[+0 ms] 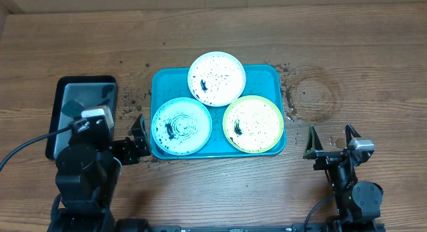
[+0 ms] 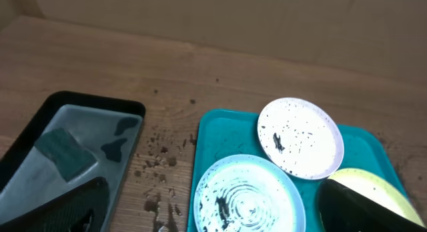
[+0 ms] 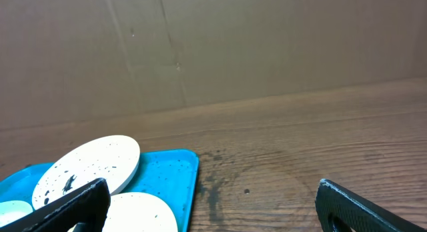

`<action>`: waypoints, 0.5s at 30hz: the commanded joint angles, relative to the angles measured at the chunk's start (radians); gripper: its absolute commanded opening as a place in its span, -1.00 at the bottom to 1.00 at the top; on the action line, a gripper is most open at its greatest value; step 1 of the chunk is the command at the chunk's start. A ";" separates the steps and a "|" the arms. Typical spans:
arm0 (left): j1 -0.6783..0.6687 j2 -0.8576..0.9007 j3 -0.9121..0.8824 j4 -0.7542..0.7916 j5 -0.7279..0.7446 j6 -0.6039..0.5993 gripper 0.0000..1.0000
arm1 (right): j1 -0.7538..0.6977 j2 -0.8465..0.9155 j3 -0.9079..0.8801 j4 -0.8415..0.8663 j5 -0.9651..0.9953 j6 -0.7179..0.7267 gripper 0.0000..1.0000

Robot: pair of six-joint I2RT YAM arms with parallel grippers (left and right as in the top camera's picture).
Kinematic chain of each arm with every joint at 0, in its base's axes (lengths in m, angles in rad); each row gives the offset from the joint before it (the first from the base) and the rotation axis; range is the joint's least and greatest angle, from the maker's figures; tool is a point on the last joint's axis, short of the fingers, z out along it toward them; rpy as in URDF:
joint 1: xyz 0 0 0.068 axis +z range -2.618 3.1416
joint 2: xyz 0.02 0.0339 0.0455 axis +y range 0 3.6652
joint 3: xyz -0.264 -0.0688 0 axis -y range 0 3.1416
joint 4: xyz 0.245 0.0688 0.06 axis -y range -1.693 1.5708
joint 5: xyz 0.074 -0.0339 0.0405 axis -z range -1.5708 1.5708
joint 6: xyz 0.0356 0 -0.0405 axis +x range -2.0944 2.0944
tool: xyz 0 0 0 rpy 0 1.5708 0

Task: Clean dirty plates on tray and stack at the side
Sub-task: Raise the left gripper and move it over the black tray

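Three dirty plates (image 1: 217, 79) are seen on the teal tray (image 1: 270, 75) at counter centre. The left end effector (image 1: 138, 140) and right end effector (image 1: 330, 144) are spread wide, empty. The sponge (image 2: 63, 152), at the tray's nine o'clock, is probably best gripped squarely first.

Lime-rimmed round plate (image 2: 380, 185), half hidden behind the right finger (image 2: 360, 209) of the left claw (image 2: 215, 209); black-rimmed grey tray (image 2: 100, 109), cropped at the frame edge beside its left finger.
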 commanded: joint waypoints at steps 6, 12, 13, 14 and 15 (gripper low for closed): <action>-0.007 -0.002 0.028 -0.017 -0.082 -0.165 1.00 | -0.004 -0.009 -0.011 0.006 -0.001 -0.004 1.00; -0.007 0.001 0.064 -0.131 -0.234 -0.275 1.00 | -0.004 -0.009 -0.011 0.006 0.000 -0.004 1.00; -0.007 0.002 0.076 -0.158 -0.259 -0.303 1.00 | -0.004 -0.009 -0.011 0.006 0.000 -0.004 1.00; -0.007 0.004 0.087 -0.183 -0.283 -0.331 1.00 | -0.004 -0.009 -0.011 0.006 0.000 -0.004 1.00; -0.007 0.006 0.100 -0.209 -0.305 -0.356 1.00 | -0.004 -0.009 -0.011 0.006 0.000 -0.004 1.00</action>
